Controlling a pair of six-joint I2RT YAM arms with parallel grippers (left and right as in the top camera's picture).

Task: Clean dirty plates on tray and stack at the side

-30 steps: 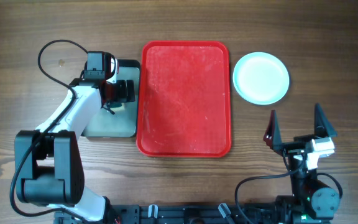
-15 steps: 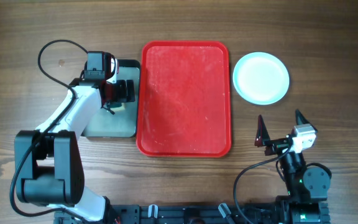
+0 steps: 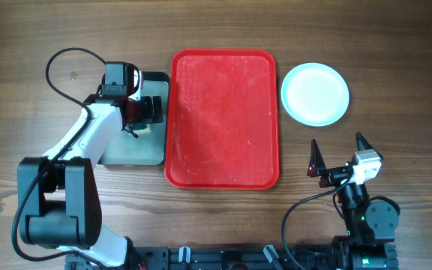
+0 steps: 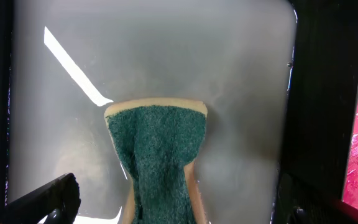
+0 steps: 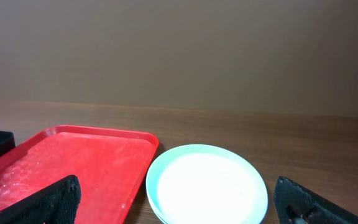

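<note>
The red tray (image 3: 223,120) lies in the middle of the table with no plate on it; its far right corner shows in the right wrist view (image 5: 73,162). A plate sits on the table right of the tray, white on top with a light blue rim; it also shows in the right wrist view (image 5: 207,185). My right gripper (image 3: 337,144) is open and empty, near the table's front, short of the plate (image 5: 179,193). My left gripper (image 3: 147,111) is open over the dark grey tray, with a green sponge (image 4: 160,149) lying between its fingers (image 4: 176,186).
The smaller dark grey tray (image 3: 137,150) lies just left of the red tray, edge to edge; its surface shows in the left wrist view (image 4: 166,50). A black cable (image 3: 58,67) loops at the far left.
A second ago my right gripper was further right; it has moved left and turned slightly. In the last half second nothing moved. The left arm is still.
</note>
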